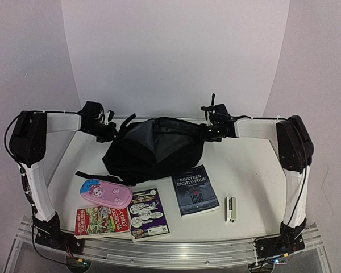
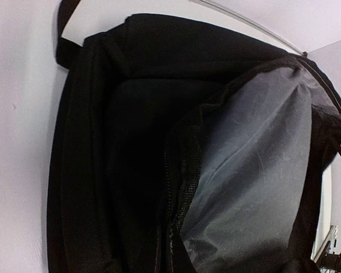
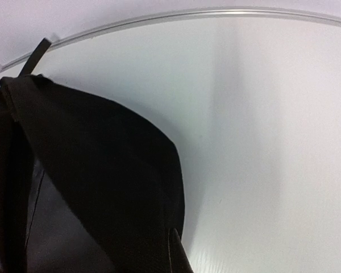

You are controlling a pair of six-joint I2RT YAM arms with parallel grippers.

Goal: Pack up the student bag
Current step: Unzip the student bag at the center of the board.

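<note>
White table, white walls. Student bag sits far middle, long side running L to R, mouth open toward you. L gripper and R gripper look pinched shut on its rim, one each end. Nineteen Eighty-Four book lies on the R gripper side

Overhead rear view, wrist closeups share bag

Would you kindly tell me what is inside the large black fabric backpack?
The large black fabric backpack shows only grey lining and a dark inner compartment; its shadowed depths are hidden from view.
</note>
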